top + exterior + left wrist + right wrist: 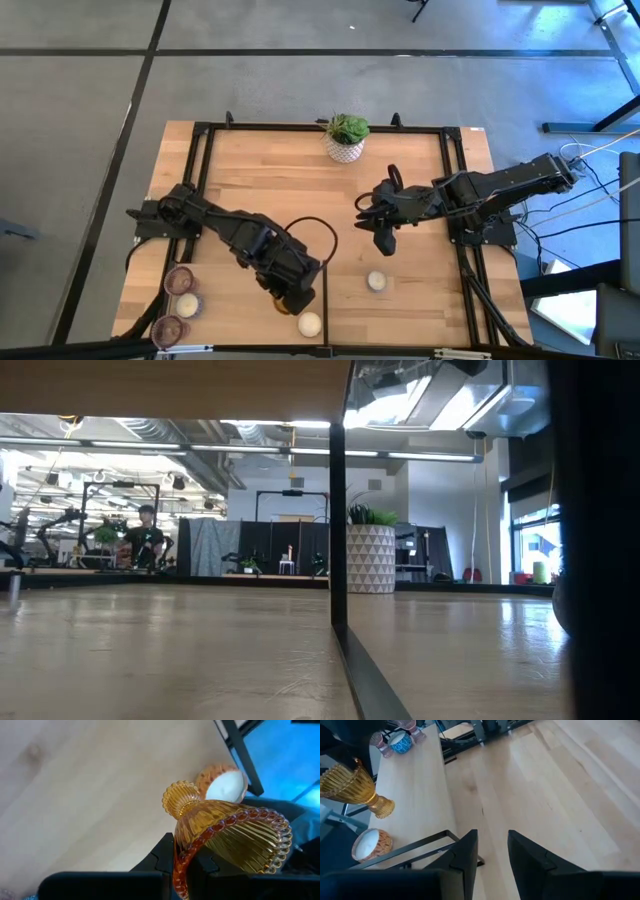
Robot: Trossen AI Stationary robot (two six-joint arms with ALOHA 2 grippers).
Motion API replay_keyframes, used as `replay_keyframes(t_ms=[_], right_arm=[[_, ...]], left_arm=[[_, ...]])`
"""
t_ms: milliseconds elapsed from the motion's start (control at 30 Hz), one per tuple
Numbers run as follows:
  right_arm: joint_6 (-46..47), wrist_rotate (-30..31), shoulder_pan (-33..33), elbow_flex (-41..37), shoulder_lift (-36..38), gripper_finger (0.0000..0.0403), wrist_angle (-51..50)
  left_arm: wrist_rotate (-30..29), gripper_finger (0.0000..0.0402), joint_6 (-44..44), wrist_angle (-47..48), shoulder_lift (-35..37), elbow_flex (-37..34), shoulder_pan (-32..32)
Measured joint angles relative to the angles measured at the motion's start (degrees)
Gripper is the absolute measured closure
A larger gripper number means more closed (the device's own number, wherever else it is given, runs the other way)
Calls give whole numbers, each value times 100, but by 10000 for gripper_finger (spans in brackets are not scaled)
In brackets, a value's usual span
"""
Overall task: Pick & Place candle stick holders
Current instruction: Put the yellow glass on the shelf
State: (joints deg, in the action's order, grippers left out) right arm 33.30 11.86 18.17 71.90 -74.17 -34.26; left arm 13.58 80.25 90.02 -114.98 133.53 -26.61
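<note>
The left gripper point(181, 870) has its jaws pinched on the rim of the amber holder point(230, 832), which hangs tilted and clear of the wood, just beside the table's black centre bar point(325, 300) on its left side. Below it, to the front right, touching the wood, sits a cream holder point(309, 323). Farther from the bar, near the table's left front corner, three more holders stand clustered: two pinkish-purple ones point(178, 279) and a white one point(187, 305). The right gripper point(492, 852) hovers on the other side of the bar, jaws a little apart and holding nothing. One cream holder point(376, 281) stands alone near it. My judgement: the amber one is mid-carry, that lone one remains.
</note>
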Motion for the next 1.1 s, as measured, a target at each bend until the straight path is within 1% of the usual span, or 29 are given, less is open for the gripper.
replay_keyframes(t_ms=[167,233,300,433,733,933,1100], right_arm=[[-75,13,0,0,0,292,2],[-75,13,0,0,0,292,1],[-75,13,0,0,0,292,2],[-75,13,-2,0,0,292,0],[-76,13,-2,0,0,292,2],[-77,12,-2,-1,0,292,0],[-118,11,-2,-2,0,292,-2]], left_arm=[[-509,386,-27,-2,-24,-130,2],[-444,386,-38,-6,-26,-308,4],[-234,386,-85,4,-28,-507,3],[-98,386,-166,0,-39,-649,-7],[-187,386,-505,-2,-35,-654,50],[-365,386,-699,-2,-31,-654,50],[-327,386,-803,-2,-26,-654,50]])
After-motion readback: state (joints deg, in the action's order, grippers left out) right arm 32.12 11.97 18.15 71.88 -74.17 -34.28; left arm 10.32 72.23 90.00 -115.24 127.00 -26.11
